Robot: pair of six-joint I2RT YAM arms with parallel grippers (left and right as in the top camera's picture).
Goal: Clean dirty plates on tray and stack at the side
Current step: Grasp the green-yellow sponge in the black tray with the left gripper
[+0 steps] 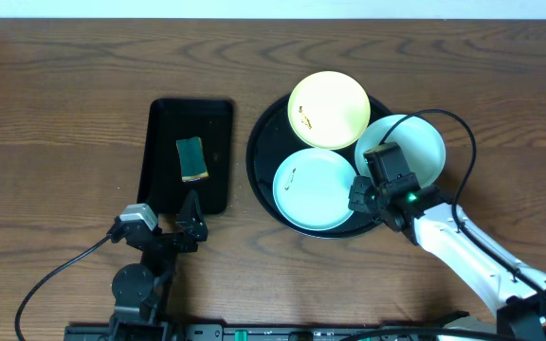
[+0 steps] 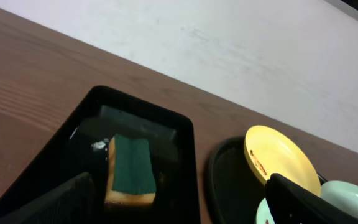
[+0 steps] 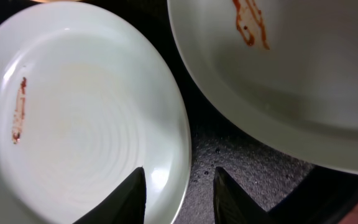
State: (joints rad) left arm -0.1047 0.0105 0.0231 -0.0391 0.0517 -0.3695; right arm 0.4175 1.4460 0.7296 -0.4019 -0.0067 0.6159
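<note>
Near edge, left of centre: left gripper (image 1: 190,218), fingers apart, empty, aimed at rectangular tray (image 1: 164,123) holding sponge (image 1: 191,158); right gripper (image 3: 179,173), fingers apart, astride rim of near mint plate (image 1: 315,188), not yet clamped; round tray (image 1: 257,156) right of centre, carrying all three plates; second mint plate (image 1: 415,142) overhanging right rim; yellow plate (image 1: 328,109) farthest, smudged; none stacked aside. Step judged: first pickup; next: close on rim, lift level; sponge fetch by left.

Overhead, the right gripper (image 1: 356,196) hides the tray (image 1: 254,161) rim near 4 o'clock and part of the outer mint plate (image 1: 423,142). At the right wrist, what is probably the outer mint plate (image 3: 303,74) runs off at 12 and 3 o'clock. The left fingers (image 2: 58,199) are clipped at 6 o'clock.
</note>
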